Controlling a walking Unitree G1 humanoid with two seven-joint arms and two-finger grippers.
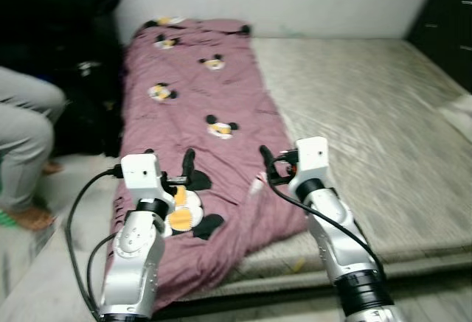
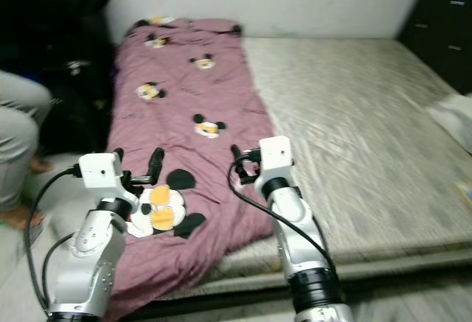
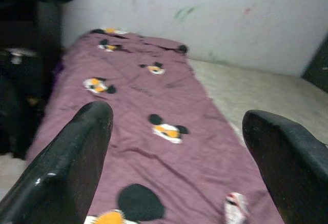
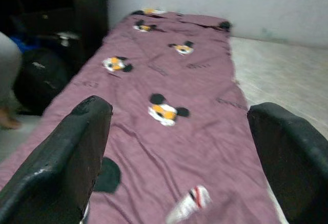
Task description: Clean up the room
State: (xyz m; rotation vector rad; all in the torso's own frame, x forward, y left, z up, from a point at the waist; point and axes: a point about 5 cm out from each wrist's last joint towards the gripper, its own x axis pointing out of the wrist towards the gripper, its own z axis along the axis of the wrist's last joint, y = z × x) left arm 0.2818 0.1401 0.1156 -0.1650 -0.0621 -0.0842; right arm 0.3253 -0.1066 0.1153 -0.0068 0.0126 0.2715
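Observation:
A mauve blanket [image 1: 199, 101] printed with cartoon mouse heads lies lengthwise over the left half of a bare grey mattress [image 1: 369, 116]. Its near end hangs over the mattress's front edge. My left gripper [image 1: 169, 161] hovers open above the blanket's near left part, over a large mouse print. My right gripper [image 1: 276, 161] hovers open above the blanket's near right edge. Both wrist views look along the blanket [image 3: 169, 101] toward the wall, with nothing between the black fingers [image 4: 66, 152]. A small white label [image 4: 187, 203] sits on the blanket near the right gripper.
A person in grey trousers [image 1: 26, 130] sits at the left with bare feet on the floor. Black bags [image 1: 88, 93] stand between that person and the bed. A dark cabinet [image 1: 450, 20] is at the far right, and something white [image 1: 461, 112] lies at the mattress's right edge.

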